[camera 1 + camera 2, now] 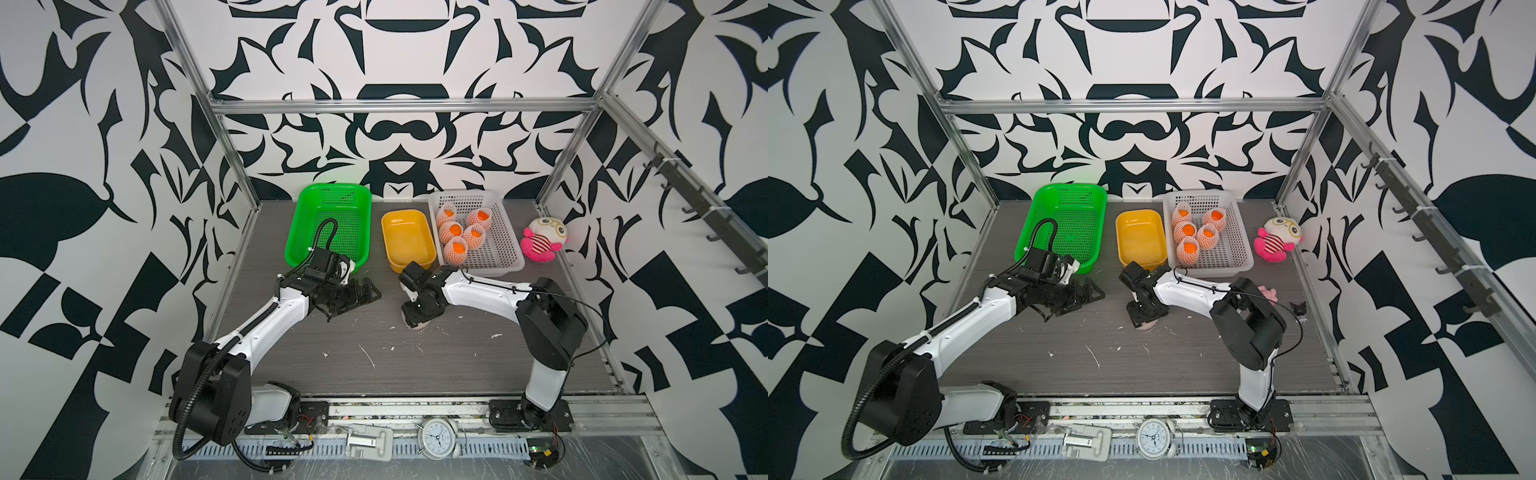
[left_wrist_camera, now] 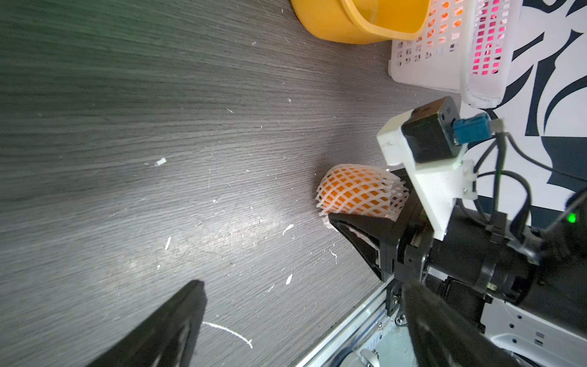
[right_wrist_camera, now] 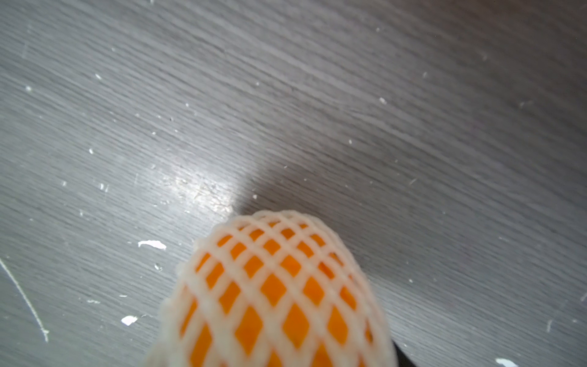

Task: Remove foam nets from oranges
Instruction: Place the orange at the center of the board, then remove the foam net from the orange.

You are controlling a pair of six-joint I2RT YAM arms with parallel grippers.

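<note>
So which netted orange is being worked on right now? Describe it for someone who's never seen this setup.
Start at the grey table, in front of the yellow tub and white basket. The right pincer points down there, closed on one netted orange. It is the only one out on the tabletop; the other five oranges sit in the basket.

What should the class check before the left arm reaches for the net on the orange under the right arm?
1. Right jaws closed on the orange, resting on the table: ok.
2. Foam net wraps that orange: ok.
3. Net's loose end clear of the right jaws: cannot tell.
4. Left jaws wide open and empty: ok.
5. Table between left jaws and orange free of objects, foam scraps only: ok.
6. Yellow tub and green basket empty: ok.
</note>
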